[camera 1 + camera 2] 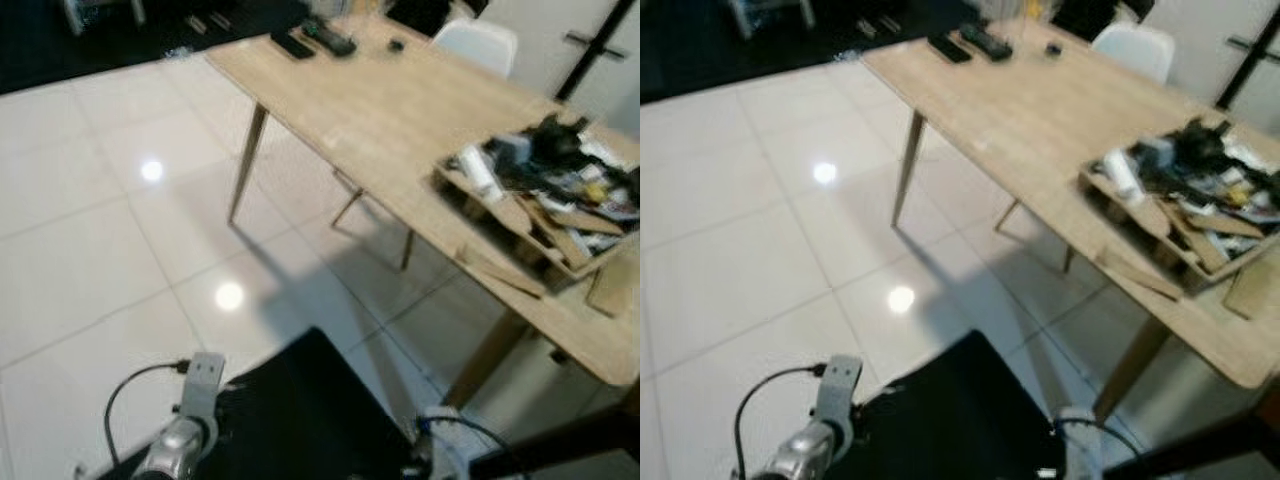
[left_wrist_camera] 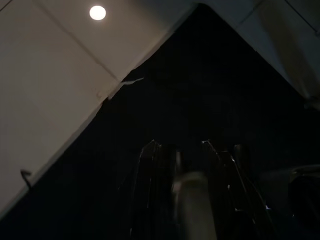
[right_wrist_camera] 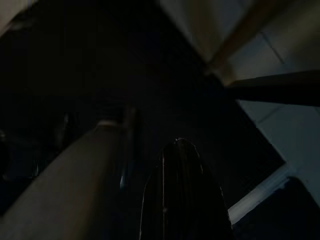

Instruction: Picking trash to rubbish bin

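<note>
A shallow cardboard box (image 1: 560, 255) on the right end of a long wooden table (image 1: 400, 110) is heaped with litter: a white tube (image 1: 480, 172), dark wrappers (image 1: 555, 145) and printed packets. Loose cardboard flaps (image 1: 498, 270) lie beside it. Both my arms hang low at the bottom of the eye views, the left arm (image 1: 190, 425) over the tiles and the right arm (image 1: 440, 440) near the table leg. The left gripper (image 2: 192, 195) and right gripper (image 3: 150, 190) show dimly in their dark wrist views, each beside a pale blurred shape I cannot identify.
White glossy tiles (image 1: 120, 230) spread to the left and ahead. Two remote controls (image 1: 315, 40) lie at the table's far end, and a white chair (image 1: 478, 42) stands behind it. Slanted table legs (image 1: 246, 165) and a chair frame stand under the table. My black body (image 1: 300, 420) fills the bottom middle.
</note>
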Controlling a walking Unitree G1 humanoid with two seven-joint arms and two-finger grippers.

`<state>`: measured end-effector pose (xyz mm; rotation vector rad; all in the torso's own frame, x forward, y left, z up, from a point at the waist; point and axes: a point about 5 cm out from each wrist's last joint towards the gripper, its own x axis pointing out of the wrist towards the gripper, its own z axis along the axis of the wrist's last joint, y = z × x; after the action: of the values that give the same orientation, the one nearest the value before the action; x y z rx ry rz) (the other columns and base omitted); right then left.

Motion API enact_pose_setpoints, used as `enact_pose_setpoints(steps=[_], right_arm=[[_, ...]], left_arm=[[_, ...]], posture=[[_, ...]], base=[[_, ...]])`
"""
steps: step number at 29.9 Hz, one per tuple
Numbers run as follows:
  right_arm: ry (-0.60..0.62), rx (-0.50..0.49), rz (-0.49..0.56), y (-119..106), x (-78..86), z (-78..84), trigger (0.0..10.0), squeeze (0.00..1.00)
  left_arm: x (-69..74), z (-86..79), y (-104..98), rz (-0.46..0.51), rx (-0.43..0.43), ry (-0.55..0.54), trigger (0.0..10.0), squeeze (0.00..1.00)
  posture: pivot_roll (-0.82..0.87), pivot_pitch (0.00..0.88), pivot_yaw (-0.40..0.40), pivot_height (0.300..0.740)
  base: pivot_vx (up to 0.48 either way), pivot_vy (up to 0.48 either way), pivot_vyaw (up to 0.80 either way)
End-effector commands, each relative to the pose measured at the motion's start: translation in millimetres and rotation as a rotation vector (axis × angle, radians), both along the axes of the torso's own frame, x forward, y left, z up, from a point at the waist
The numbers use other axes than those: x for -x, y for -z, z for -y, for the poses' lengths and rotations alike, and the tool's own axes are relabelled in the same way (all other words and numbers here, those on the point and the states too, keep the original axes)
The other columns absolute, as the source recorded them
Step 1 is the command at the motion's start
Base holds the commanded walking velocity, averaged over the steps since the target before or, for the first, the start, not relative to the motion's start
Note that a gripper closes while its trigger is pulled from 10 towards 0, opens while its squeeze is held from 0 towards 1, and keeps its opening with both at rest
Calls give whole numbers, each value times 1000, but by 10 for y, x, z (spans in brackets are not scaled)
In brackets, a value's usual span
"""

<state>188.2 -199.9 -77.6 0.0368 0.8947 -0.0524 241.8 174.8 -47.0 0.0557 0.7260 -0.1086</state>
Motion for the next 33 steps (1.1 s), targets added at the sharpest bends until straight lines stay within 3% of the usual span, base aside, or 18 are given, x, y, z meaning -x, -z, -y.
enact_pose_setpoints(steps=[1, 24, 33], right_arm=[[16, -28, -42, 73, 115, -76, 10000, 0], [87, -31, -75, 104, 186, -21, 10000, 0], [63, -20, -92, 120, 222, -20, 10000, 0]], left_arm=[[99, -57, 68, -43, -8, -11, 10000, 0], [113, -19, 85, -65, 0, 26, 10000, 0], [129, -21, 94, -71, -3, 33, 10000, 0]], posture=[[27, 167, -15, 740], [26, 164, -8, 740], [30, 161, -13, 740]], base=[[352, 0, -800], [298, 0, -800], [0, 0, 0]])
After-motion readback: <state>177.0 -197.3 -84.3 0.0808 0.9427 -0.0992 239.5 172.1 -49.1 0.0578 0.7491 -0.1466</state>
